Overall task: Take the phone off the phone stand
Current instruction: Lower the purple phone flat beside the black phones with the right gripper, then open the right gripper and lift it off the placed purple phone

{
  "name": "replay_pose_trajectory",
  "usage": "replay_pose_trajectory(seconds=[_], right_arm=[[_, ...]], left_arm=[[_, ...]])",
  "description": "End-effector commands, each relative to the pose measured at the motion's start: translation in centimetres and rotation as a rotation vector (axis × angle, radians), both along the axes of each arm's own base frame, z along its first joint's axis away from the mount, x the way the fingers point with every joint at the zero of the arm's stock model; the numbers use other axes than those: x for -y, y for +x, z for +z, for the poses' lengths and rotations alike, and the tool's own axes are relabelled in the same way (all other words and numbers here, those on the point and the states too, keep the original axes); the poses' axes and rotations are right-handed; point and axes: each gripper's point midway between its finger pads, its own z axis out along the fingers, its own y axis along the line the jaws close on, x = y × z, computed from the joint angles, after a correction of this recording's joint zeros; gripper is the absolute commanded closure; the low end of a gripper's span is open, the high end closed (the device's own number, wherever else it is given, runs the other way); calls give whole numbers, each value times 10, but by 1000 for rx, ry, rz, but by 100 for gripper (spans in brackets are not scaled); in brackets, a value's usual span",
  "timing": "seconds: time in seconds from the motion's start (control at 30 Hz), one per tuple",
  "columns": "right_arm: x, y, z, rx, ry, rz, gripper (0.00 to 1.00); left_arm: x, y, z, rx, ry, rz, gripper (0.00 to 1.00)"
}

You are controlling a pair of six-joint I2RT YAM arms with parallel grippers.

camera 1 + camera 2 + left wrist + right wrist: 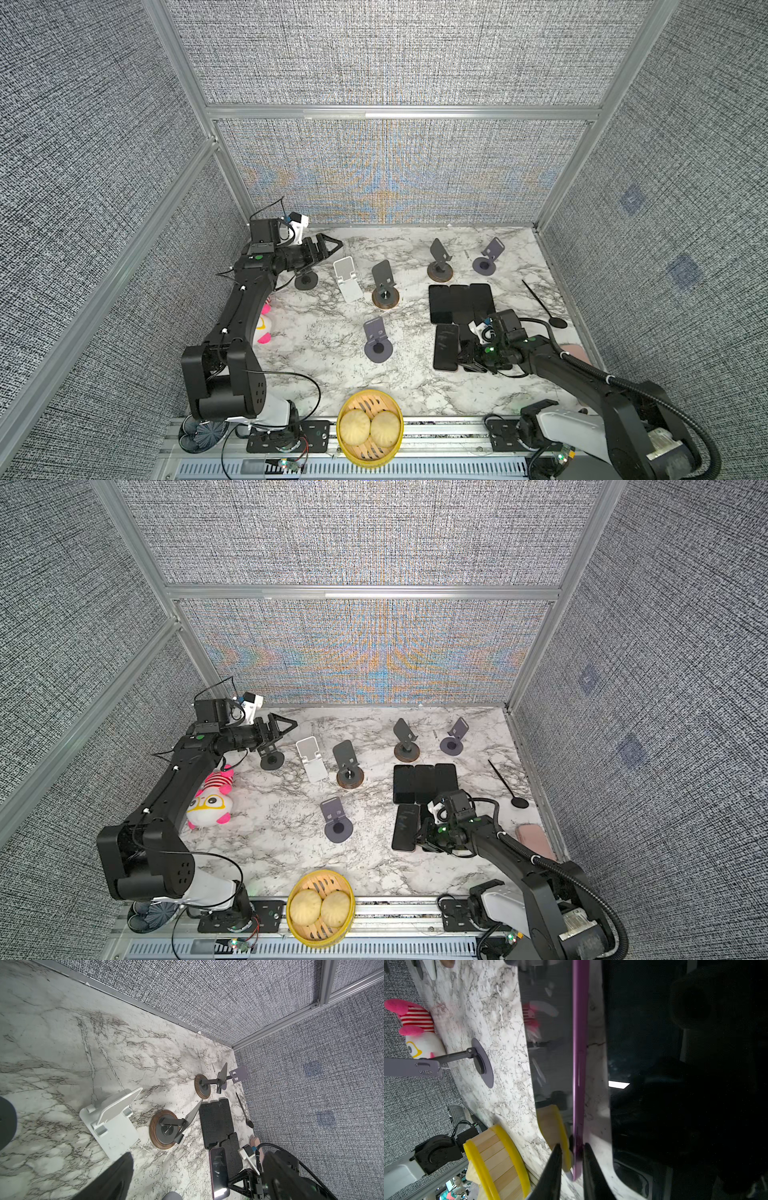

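Note:
A phone (446, 347) with a purple rim lies flat on the marble top in both top views (406, 827), next to three black phones (461, 303) in a row. My right gripper (461, 357) is low at its right edge. In the right wrist view the jaws straddle the purple rim (579, 1064), slightly parted, with a gap on one side of my right gripper (572, 1147). Several phone stands hold nothing, among them a purple-grey stand (377, 343) and a white stand (347, 276). My left gripper (332, 245) hangs wide open at the back left, over a dark stand (306, 280).
Two wooden-based stands (385, 291) (439, 264) and another purple-grey stand (486, 259) are at the back. A yellow steamer basket (341, 415) with two buns sits at the front edge. A plush toy (212, 798) lies left, a black spoon (544, 307) right.

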Motion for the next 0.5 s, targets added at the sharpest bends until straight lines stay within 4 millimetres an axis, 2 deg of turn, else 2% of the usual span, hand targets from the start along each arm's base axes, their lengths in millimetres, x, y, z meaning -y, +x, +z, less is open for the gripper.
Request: replay_pose_trajectory(seconds=[0.0,0.13,0.3,0.4,0.47], right_arm=[[2,0,-1,3,-18,6,79],[2,2,0,7,-26,18,79],[4,11,16,61,-48,35,79],[17,19,28,107,-143,44,77],[42,25,36,132,-283,38,75]], left_arm=[[1,1,4,22,-7,-11,2],[1,1,5,24,-6,-10,2],[1,0,4,23,-4,-10,2],[1,1,4,22,-1,-8,2],[1,0,4,23,0,-9,2]])
